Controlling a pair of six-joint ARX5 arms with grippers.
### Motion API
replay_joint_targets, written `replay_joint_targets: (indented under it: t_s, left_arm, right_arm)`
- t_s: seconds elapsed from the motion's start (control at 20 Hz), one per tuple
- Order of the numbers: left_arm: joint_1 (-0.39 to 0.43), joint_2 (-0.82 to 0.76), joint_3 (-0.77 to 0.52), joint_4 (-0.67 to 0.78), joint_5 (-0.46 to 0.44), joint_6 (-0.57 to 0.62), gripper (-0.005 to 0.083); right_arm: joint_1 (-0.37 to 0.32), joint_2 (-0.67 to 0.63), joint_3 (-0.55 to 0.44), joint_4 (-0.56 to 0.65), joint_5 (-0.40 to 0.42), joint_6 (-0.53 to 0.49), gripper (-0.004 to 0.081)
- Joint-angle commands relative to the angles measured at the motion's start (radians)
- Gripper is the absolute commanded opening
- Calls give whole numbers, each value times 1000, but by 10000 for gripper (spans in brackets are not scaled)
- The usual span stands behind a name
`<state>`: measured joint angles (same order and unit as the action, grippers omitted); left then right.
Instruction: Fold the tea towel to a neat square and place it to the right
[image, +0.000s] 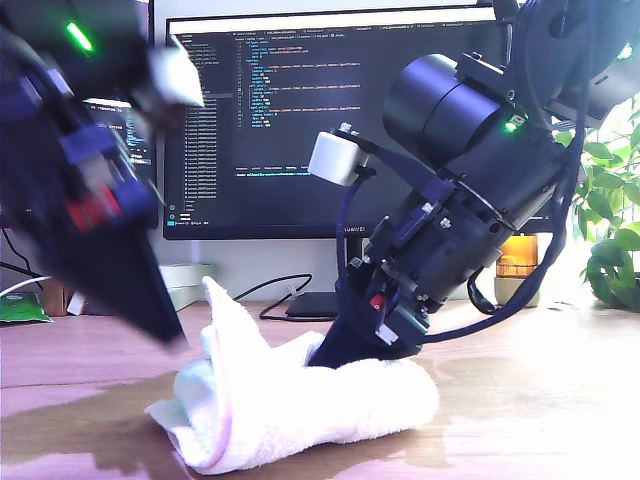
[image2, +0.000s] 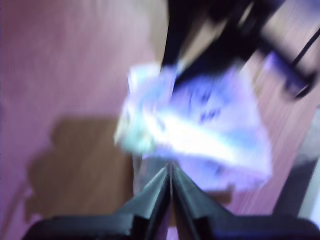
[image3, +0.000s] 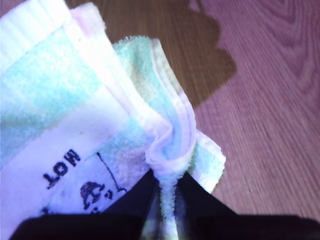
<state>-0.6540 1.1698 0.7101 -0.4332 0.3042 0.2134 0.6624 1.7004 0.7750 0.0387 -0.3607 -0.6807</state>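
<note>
The tea towel (image: 300, 400) lies bunched and partly folded on the wooden table (image: 540, 400), white and fluffy with a pale pink stripe along its edge. One corner stands up at the exterior view's left. My second gripper (image: 332, 352) presses down into the towel's middle. In the second wrist view its fingers (image3: 197, 200) are shut on a folded hem of the towel (image3: 75, 100). My first gripper (image: 165, 330) hangs blurred above the towel's raised corner, and its fingertips (image2: 170, 172) meet with nothing between them. The towel (image2: 200, 135) lies below it.
A monitor (image: 300, 110) with code on it stands behind the towel, with a white box (image: 185, 280) and cables at its base. At the exterior view's right are an orange jar (image: 517, 258) and a green plant (image: 612, 230).
</note>
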Motion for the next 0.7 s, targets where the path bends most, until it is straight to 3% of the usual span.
replay_joint_targets:
  t_s: [0.0, 0.15, 0.65]
  left_arm:
    - [-3, -43, -18, 39, 41, 24, -24]
    - [-3, -51, -18, 97, 154, 30, -24]
    - [-53, 253, -26, 260, 226, 109, -24]
  right_arm:
    - [-1, 77, -42, -28, 30, 3, -13]
    - [0, 77, -42, -28, 30, 3, -13]
    - [3, 77, -41, -22, 31, 0, -13]
